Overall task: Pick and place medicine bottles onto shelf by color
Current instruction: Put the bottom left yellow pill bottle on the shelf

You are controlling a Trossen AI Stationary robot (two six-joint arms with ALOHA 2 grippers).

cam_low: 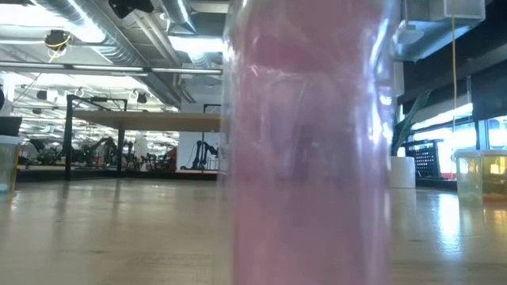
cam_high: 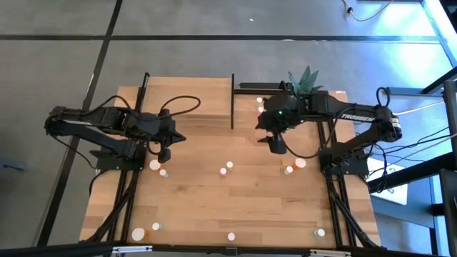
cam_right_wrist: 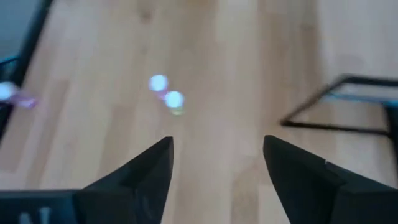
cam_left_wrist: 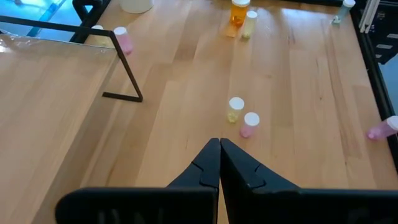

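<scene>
The shelf (cam_high: 189, 100) is a raised light-wood platform with black posts at the table's far edge; it also shows in the left wrist view (cam_left_wrist: 50, 81) and the right wrist view (cam_right_wrist: 354, 93). Small white-capped medicine bottles stand scattered on the table. A yellowish one (cam_left_wrist: 235, 109) and a pink one (cam_left_wrist: 250, 124) stand at mid-table (cam_high: 227, 168). A pink bottle (cam_left_wrist: 123, 38) stands by the shelf's right end. My left gripper (cam_high: 166, 151) (cam_left_wrist: 219, 155) hovers shut left of centre. My right gripper (cam_high: 276, 145) (cam_right_wrist: 217, 162) hovers open right of centre, nothing between its fingers.
More bottles stand under my left gripper (cam_high: 155, 165), near my right gripper (cam_high: 300, 163) and along the near edge (cam_high: 231, 236). One pink bottle (cam_low: 309, 158) fills the low view. A potted plant (cam_high: 305, 80) stands at the far right.
</scene>
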